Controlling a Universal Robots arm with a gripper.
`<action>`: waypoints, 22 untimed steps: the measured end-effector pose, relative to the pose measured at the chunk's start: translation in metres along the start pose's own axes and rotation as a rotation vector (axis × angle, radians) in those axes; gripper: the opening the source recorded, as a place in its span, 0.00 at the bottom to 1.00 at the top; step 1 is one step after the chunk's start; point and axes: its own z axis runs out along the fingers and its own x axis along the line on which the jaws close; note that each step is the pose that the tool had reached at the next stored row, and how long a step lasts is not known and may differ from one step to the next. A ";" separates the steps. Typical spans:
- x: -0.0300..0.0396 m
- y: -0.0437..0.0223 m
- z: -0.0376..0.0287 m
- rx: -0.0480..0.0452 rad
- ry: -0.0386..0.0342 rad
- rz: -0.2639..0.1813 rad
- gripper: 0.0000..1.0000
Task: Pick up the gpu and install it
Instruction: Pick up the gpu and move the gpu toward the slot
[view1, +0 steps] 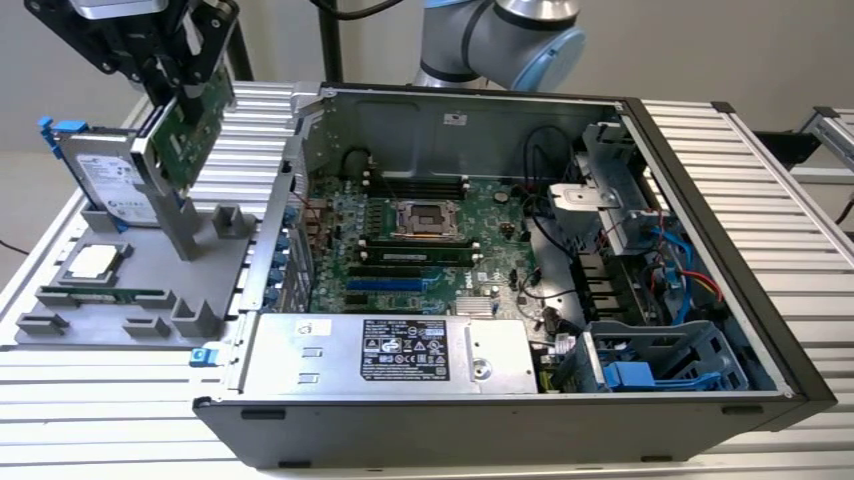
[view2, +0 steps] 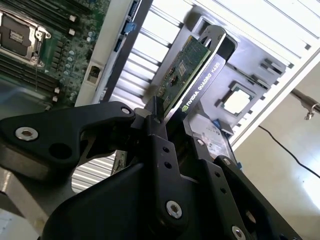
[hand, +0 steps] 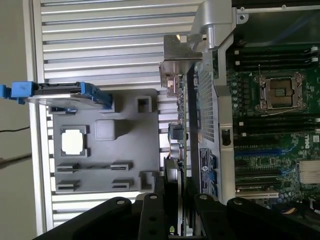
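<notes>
One end effector (view1: 170, 78) clenched on gpu (view1: 196, 122), card tilted, between gray tray (hand: 145, 150) edge and case wall (hand: 221, 112).

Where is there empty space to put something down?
The ribbed table is bare between the gray tray and the table's near edge, and past the computer case on the exterior view's right. The tray is crowded: hard drive, processor chip, memory stick, and the hand holds the gpu over its edge.
</notes>
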 end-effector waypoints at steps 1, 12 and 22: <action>-0.0003 0.0000 0.0000 0.0000 0.0000 0.000 0.00; -0.0032 0.0002 0.0000 0.0001 0.0001 0.000 0.00; -0.0128 0.0009 0.0000 0.0000 0.0000 0.000 0.00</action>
